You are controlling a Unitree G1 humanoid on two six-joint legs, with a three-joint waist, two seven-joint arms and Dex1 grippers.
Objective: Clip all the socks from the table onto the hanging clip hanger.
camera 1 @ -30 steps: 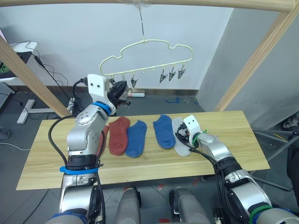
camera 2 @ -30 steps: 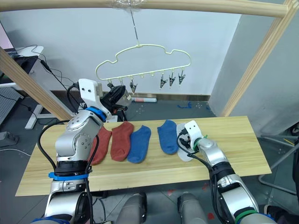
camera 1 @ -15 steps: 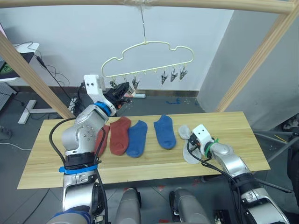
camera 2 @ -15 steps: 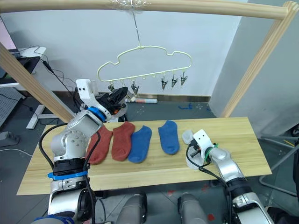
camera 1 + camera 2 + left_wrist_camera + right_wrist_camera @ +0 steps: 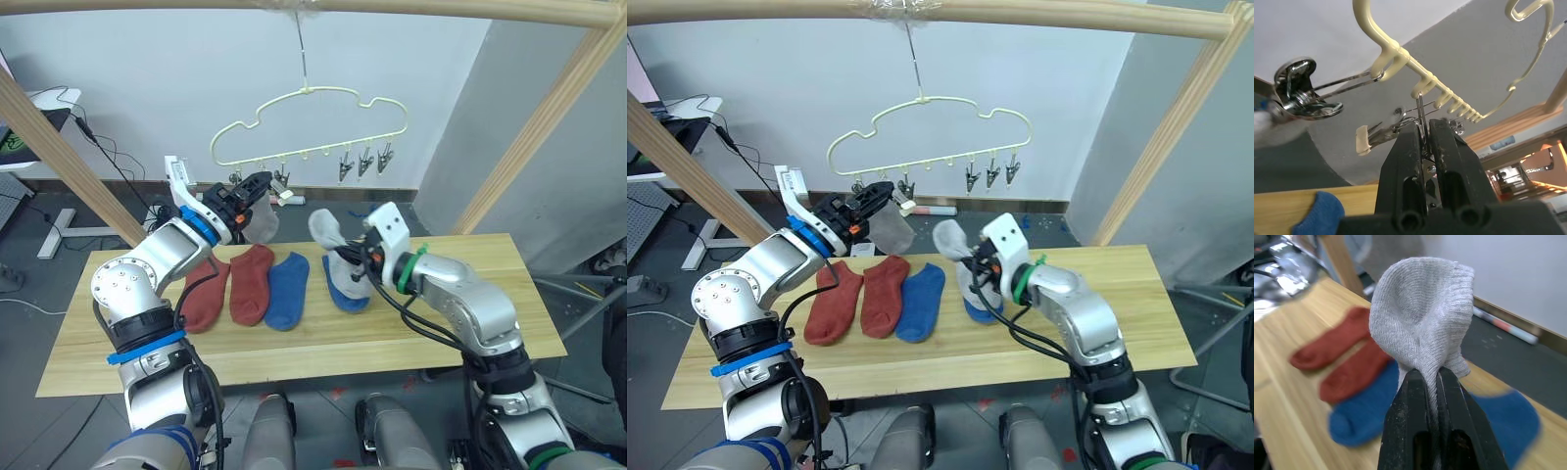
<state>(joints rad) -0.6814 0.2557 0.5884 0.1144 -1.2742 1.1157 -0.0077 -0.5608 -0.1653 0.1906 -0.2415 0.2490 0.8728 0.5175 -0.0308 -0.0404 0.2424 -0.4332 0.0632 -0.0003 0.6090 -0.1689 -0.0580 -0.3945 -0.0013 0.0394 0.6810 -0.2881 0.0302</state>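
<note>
Head view, my right hand (image 5: 358,257): closed on a light grey sock (image 5: 333,245), lifted above the surface (image 5: 470,294).
Head view, my left hand (image 5: 880,191): up at the clip hanger (image 5: 313,122), another grey sock (image 5: 890,231) hanging from a clip there.
Surface: two rust-red socks (image 5: 235,286) left, two blue socks (image 5: 286,290) beside them.
Left wrist view: fingers (image 5: 1405,161) pinched on a metal clip (image 5: 1422,128) of the hanger.
Right wrist view: fingers (image 5: 1410,421) clamping the grey sock's fabric.

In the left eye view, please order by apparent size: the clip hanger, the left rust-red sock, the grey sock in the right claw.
1. clip hanger
2. grey sock in the right claw
3. left rust-red sock: smallest, though the grey one is bunched, so unsure.
</note>
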